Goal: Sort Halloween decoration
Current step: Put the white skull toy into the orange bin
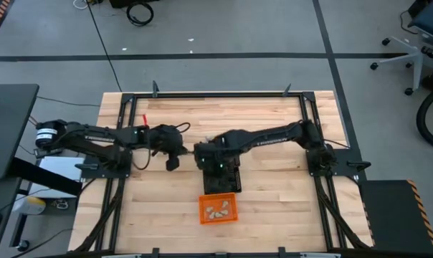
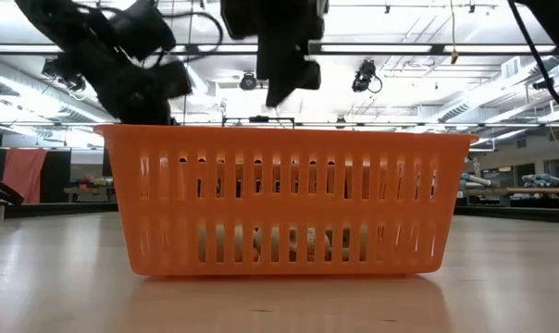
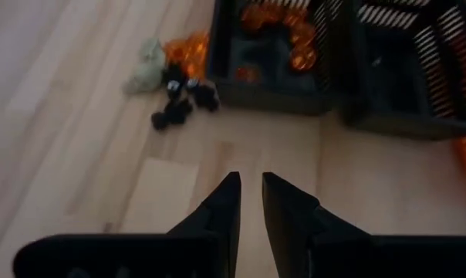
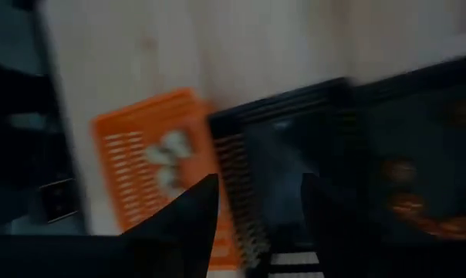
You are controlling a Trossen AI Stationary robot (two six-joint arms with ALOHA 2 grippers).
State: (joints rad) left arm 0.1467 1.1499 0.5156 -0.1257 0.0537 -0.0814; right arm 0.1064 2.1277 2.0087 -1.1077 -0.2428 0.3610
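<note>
Pretty clearly a robotics lab in some big open industrial hall. The wooden table [image 1: 274,208] in the middle of the overhead frame sits in a black metal frame [image 1: 224,94] on a bare grey concrete floor [image 1: 259,29] with dark tape lines across it, and cables [image 1: 139,12] trail along the top edge. An office chair [image 1: 410,43] sits upper right. From table height you see long ceiling lights [image 2: 502,65] and workbenches [image 2: 515,192] far back on the right.

We see a grey floor [image 1: 224,29] crossed by dark tape lines. An office chair [image 1: 410,43] sits far right, strip lights [image 2: 400,79] overhead
</note>
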